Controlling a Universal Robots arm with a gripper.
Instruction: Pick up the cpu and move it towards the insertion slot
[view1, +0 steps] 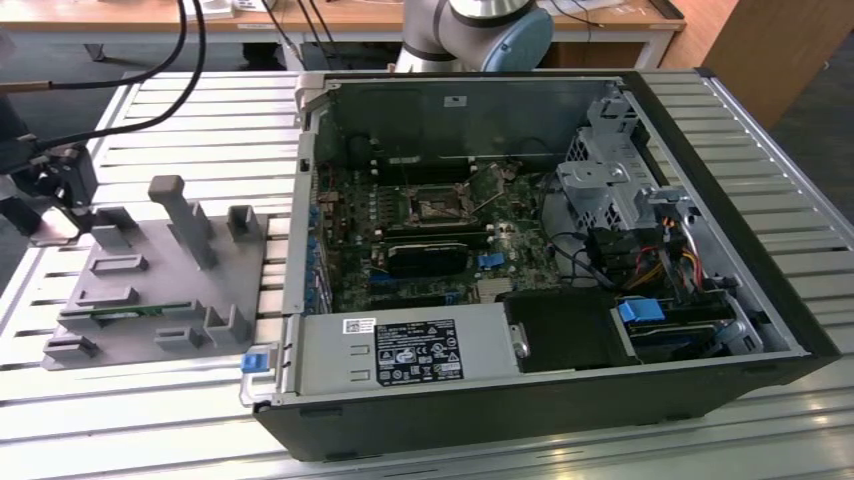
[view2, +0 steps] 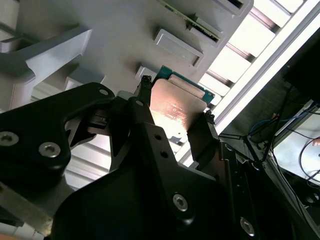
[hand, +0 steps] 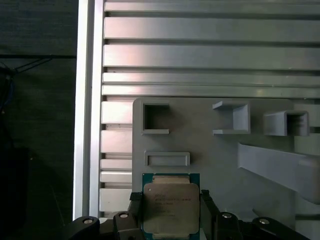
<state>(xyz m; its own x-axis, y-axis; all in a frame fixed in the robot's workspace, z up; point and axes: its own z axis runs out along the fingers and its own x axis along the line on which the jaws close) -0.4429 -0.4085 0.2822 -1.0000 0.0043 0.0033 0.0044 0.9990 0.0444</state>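
Observation:
The cpu (hand: 171, 207) is a flat square chip with a silvery top and a green-edged rim. It sits between the two black fingers of my gripper (hand: 171, 200), one finger against each side. In the second wrist view the cpu (view2: 175, 107) is held the same way by the gripper (view2: 175, 120), just over the grey plastic fixture (view2: 115, 45). In the exterior view the gripper (view1: 54, 205) hangs at the far left, by the fixture's (view1: 147, 280) back left corner. The insertion slot (view1: 438, 207) lies inside the open computer case, near the exterior view's middle.
The fixture carries raised posts and recesses (hand: 156, 117) and a narrow green memory stick (view1: 114, 312). The computer case (view1: 534, 420) has tall walls, a power supply (view1: 400, 355) and cables. A slatted aluminium table (view1: 134, 410) bears everything. The arm's base (view1: 474, 30) stands behind the case.

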